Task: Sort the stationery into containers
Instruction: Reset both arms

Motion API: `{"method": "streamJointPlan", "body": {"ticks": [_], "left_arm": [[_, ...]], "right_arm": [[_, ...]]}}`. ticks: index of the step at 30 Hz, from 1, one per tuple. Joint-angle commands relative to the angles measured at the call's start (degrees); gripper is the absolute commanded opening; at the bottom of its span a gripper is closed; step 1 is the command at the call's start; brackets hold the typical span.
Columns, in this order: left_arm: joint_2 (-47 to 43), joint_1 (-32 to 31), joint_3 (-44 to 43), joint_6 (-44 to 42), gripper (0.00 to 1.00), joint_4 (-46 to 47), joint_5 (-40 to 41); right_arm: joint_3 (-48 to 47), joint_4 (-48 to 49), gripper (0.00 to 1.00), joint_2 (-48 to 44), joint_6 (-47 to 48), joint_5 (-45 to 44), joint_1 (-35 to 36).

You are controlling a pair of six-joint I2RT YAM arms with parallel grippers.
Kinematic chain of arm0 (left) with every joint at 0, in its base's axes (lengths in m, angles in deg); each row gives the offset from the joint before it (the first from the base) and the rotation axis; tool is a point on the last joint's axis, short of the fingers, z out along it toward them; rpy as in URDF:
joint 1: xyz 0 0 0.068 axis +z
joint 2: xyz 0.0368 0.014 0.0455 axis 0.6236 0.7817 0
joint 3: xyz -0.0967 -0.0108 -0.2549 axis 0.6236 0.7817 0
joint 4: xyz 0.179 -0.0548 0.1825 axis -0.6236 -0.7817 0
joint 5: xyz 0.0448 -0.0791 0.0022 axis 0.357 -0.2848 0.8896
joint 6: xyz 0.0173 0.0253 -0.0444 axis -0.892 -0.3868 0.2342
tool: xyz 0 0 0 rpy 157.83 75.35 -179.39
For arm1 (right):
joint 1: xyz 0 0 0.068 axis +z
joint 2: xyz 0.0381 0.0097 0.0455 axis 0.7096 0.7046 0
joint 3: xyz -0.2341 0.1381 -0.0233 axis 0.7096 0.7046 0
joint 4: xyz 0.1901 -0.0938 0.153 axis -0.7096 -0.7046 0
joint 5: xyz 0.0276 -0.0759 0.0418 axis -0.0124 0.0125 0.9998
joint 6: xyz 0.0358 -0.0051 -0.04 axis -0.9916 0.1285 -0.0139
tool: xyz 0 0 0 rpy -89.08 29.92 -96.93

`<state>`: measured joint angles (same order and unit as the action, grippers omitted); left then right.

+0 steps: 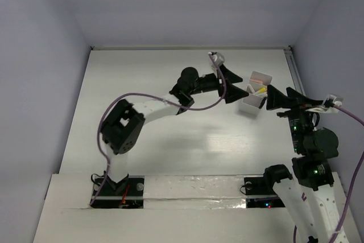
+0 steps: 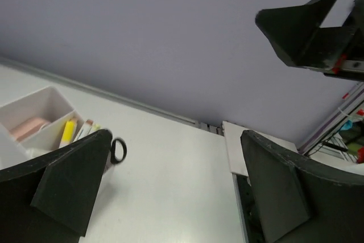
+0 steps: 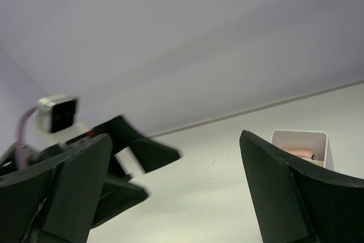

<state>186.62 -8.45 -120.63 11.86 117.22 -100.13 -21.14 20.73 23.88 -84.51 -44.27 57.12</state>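
The white boxy container (image 1: 251,105) stands at the back right of the table, with a pinkish thing inside its back compartment. In the left wrist view the container (image 2: 35,102) has compartments holding a yellow-ended pen (image 2: 67,132) and white pens (image 2: 85,130). A black scissors handle loop (image 2: 118,150) shows at its near corner, the rest hidden by my finger. My left gripper (image 1: 239,85) is open and empty just left of the container. My right gripper (image 1: 280,93) is open and empty just right of it. The right wrist view shows the container (image 3: 300,139) behind its right finger.
The back wall and a raised rail (image 1: 295,69) along the table's right edge lie close to both grippers. The left arm's purple cable (image 1: 170,102) loops over the table. The two grippers face each other across the container.
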Motion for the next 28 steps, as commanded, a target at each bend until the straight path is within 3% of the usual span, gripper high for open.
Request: {"method": "streamJointPlan", "body": {"ticks": [1,5,11,22,28], "left_arm": [[-13.69,0.44,12.11,-7.16,0.99,-2.75,6.67],[-27.96,0.44,21.91,-12.52,0.99,-15.76,26.49],[-45.28,0.44,25.17,-12.89,0.99,-39.15,45.86],[-72.08,0.44,29.30,-10.68,0.99,-50.24,57.49],[-74.83,0.44,28.43,-12.88,0.99,-53.84,54.77]], "right_arm": [[-2.88,-0.17,1.00,-1.40,1.15,-0.75,-0.41],[-3.06,-0.26,1.00,-1.32,0.71,-0.57,-0.41],[-3.14,0.17,1.00,-0.18,0.10,0.66,-0.41],[-1.74,0.88,1.00,0.79,-2.27,3.73,-0.41],[-0.86,1.23,1.00,3.60,-3.94,6.11,-0.41]]}}
